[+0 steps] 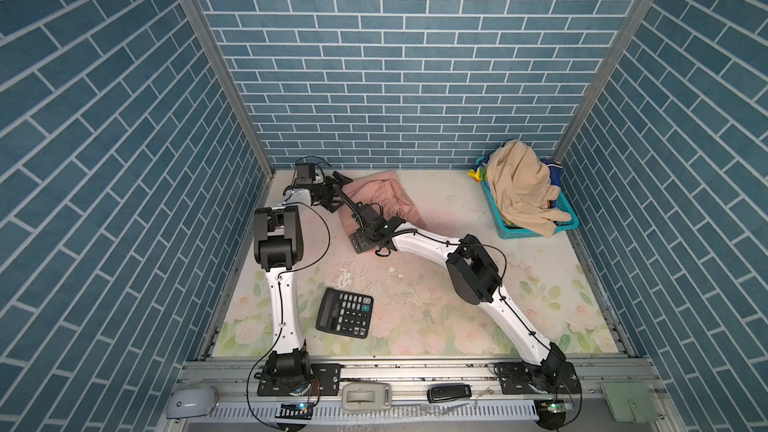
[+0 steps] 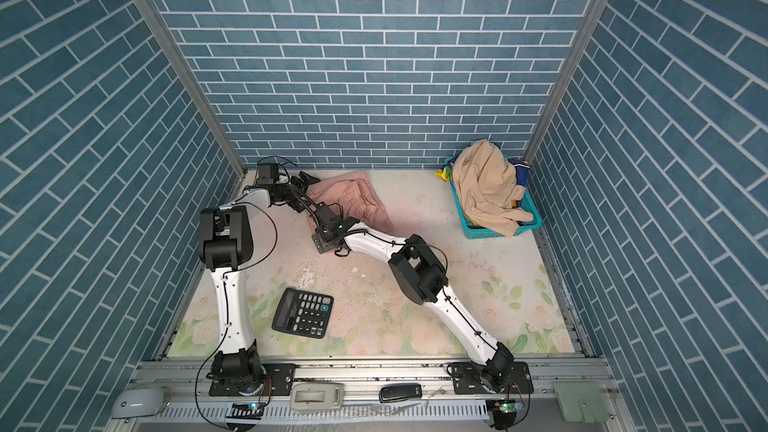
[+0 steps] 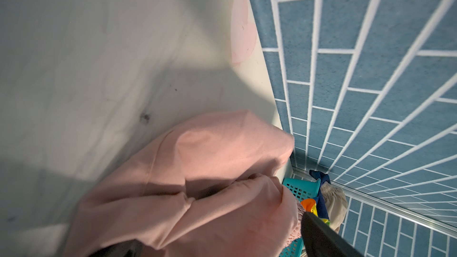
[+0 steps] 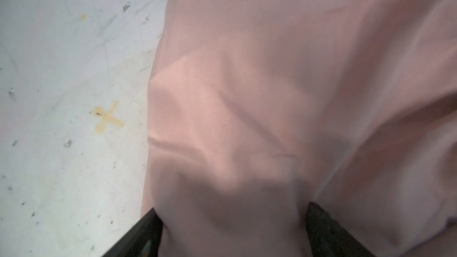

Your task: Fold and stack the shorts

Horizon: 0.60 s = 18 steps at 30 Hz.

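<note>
- The step in hand looks like the first fold: the salmon-pink cloth shorts (image 1: 384,195) lie rumpled toward the table's back, a little left of centre.
- The beige cloth shorts (image 1: 519,189) are heaped in the teal plastic mesh basket (image 1: 569,223).
- The left gripper (image 3: 217,231) and right gripper (image 4: 235,216) both stand wide, astride pink cloth.
- The next move calls for the right one to pinch the cloth while the left stays open.

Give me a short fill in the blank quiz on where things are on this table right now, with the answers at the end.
The beige shorts are heaped in and spill over the teal ____.
The black ____ lies on the table beside the left arm.
In the right wrist view, a fold of the pink shorts sits ____ the fingers of the right gripper.
Missing words: basket; calculator; between.
</note>
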Each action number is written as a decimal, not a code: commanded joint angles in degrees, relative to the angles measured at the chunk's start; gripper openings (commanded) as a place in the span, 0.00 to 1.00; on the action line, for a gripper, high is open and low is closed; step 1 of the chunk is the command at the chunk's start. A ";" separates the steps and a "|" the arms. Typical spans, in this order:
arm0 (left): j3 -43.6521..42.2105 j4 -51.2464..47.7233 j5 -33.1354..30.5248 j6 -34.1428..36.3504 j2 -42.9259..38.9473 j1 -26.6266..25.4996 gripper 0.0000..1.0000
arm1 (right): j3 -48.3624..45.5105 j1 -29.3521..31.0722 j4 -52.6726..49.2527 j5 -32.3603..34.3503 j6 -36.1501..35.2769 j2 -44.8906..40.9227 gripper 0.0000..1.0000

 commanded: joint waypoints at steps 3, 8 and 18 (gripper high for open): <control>-0.10 -2.91 -2.27 2.87 3.72 1.57 1.00 | -11.41 -1.87 -2.99 3.10 -1.63 -3.62 0.88; -3.29 -2.02 -2.69 3.24 2.91 2.60 1.00 | -24.68 -5.52 1.65 0.81 -1.38 -9.67 0.87; -1.26 -4.51 -3.26 3.89 3.09 3.40 1.00 | -37.86 -9.30 6.91 -2.67 -2.23 -15.85 0.86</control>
